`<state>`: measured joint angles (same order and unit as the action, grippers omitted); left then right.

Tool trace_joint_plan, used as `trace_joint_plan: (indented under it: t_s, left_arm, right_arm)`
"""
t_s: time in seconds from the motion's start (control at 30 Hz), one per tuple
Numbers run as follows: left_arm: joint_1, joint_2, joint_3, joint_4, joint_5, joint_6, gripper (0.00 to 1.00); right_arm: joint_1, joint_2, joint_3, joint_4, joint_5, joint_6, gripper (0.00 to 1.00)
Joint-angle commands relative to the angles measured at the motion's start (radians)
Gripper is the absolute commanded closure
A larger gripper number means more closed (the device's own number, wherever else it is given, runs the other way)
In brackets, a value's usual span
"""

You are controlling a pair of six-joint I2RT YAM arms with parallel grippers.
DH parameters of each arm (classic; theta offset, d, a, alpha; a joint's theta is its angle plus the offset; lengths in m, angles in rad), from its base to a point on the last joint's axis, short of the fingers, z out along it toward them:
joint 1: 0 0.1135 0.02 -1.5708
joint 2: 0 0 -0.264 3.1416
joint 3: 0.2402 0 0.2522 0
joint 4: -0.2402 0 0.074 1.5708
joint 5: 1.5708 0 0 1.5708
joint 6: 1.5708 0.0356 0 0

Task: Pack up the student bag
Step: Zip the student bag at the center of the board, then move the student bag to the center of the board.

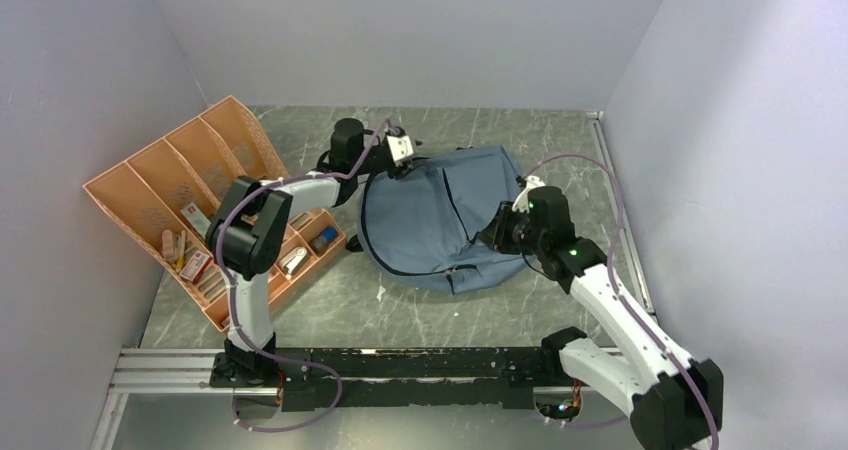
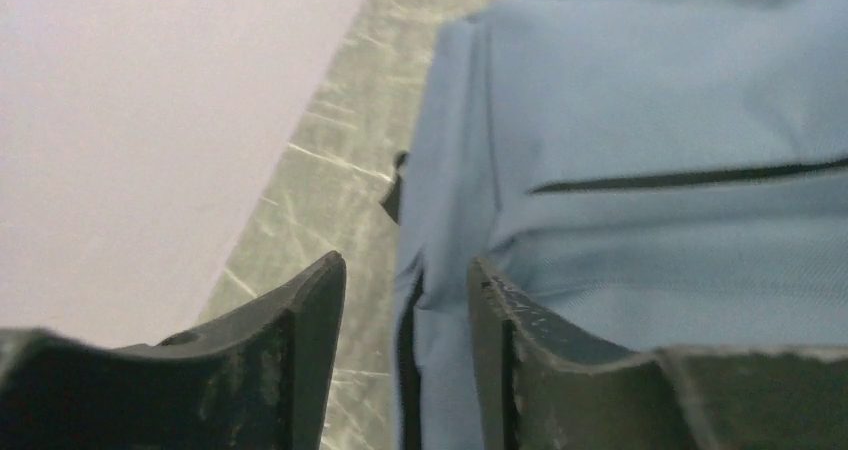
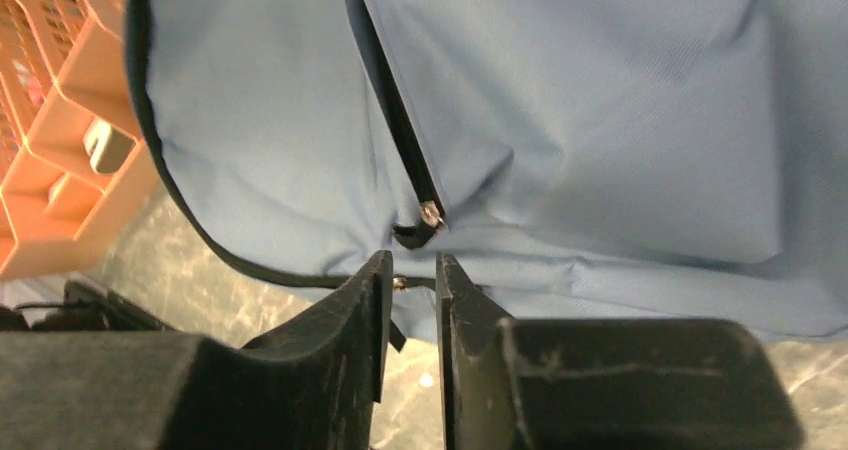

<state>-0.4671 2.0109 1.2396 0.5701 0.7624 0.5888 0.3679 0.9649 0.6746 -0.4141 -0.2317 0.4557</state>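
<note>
Top external view: the student bag (image 1: 440,220) lies flat on the grey marbled table (image 1: 330,305), front face up, in the middle of the space. It sits just beside the orange tray (image 1: 150,185), which stands by the left wall with small items in its compartments.

The left gripper (image 2: 407,270) is at the bag's far left edge. In the left wrist view its jaws stand partly apart. A fold of the bag's edge sits in the gap against one finger, while the other finger is clear of the cloth, so it grips nothing.

The right gripper (image 3: 412,265) is at the bag's right side. In the right wrist view its jaws are parted by only a narrow slit. The tips sit at the bag's black-trimmed seam, just below a zipper pull (image 3: 430,212). Whether they pinch the trim cannot be told.
</note>
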Motion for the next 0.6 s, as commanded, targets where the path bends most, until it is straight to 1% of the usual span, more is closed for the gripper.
trace_joint_plan:
  t_s: [0.0, 0.03, 0.07, 0.17, 0.23, 0.3, 0.33, 0.4, 0.47, 0.5, 0.57]
  left_arm:
    - [0.010, -0.136, -0.055, 0.307, -0.065, -0.272, 0.37]
    - [0.009, -0.155, -0.066, 0.326, -0.089, -0.331, 0.28]
    - [0.009, -0.175, -0.074, 0.336, -0.110, -0.371, 0.23]
    - [0.009, -0.235, -0.105, 0.322, -0.174, -0.477, 0.17]
    - [0.009, -0.286, -0.114, 0.258, -0.252, -0.571, 0.11]
    - [0.009, -0.331, -0.109, 0.137, -0.348, -0.665, 0.08]
    - [0.009, -0.352, -0.097, 0.020, -0.394, -0.698, 0.05]
    - [0.011, -0.385, -0.060, -0.165, -0.484, -0.761, 0.03]
    - [0.015, -0.418, -0.022, -0.346, -0.544, -0.808, 0.03]
    - [0.021, -0.434, -0.002, -0.421, -0.555, -0.824, 0.03]
    - [0.041, -0.463, 0.028, -0.545, -0.550, -0.830, 0.03]
  right_arm:
    - [0.003, -0.094, -0.006, 0.083, 0.146, 0.024, 0.69]
    - [0.003, -0.105, -0.004, 0.083, 0.165, 0.023, 0.66]
    - [0.003, -0.114, -0.001, 0.083, 0.190, 0.025, 0.64]
    - [0.003, -0.138, 0.015, 0.069, 0.295, 0.045, 0.58]
    - [0.004, -0.147, 0.025, 0.067, 0.347, 0.050, 0.54]
    - [0.003, -0.151, 0.034, 0.069, 0.386, 0.054, 0.48]
    - [0.003, -0.148, 0.040, 0.072, 0.392, 0.052, 0.45]
    - [0.003, -0.130, 0.061, 0.075, 0.380, 0.009, 0.31]
    - [0.003, -0.100, 0.094, 0.044, 0.400, -0.018, 0.22]
    - [0.003, -0.083, 0.109, 0.023, 0.421, -0.027, 0.19]
    - [0.003, -0.058, 0.132, 0.002, 0.459, -0.032, 0.18]
